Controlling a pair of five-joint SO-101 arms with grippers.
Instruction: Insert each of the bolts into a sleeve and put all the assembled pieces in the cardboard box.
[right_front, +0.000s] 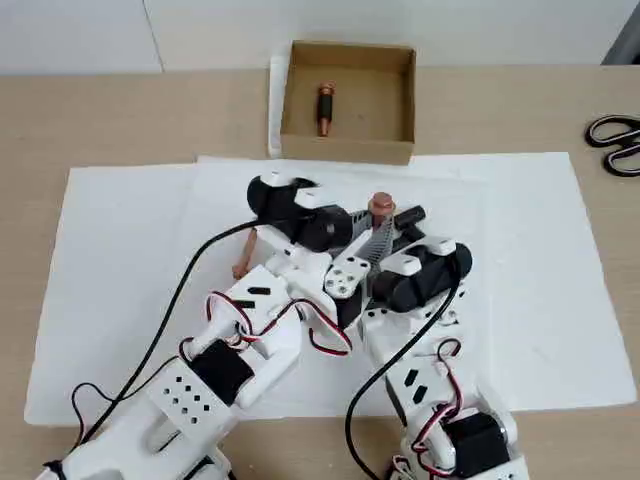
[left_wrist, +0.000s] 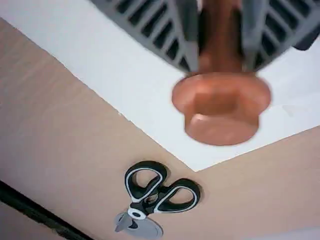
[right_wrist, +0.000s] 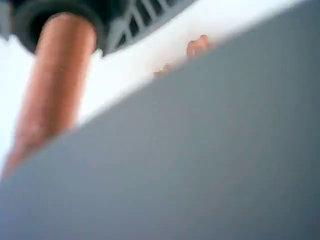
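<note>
Both arms fold inward over the white paper (right_front: 130, 250). The left gripper (left_wrist: 220, 40) pinches a copper bolt (left_wrist: 220, 107). The right gripper (right_front: 392, 238) meets it, and I cannot tell its grip.

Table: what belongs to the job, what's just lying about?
Job: cardboard box; assembled piece inside it; held bolt; black sleeve; loose bolt on the paper.
Lying about: scissors; white paper.
</note>
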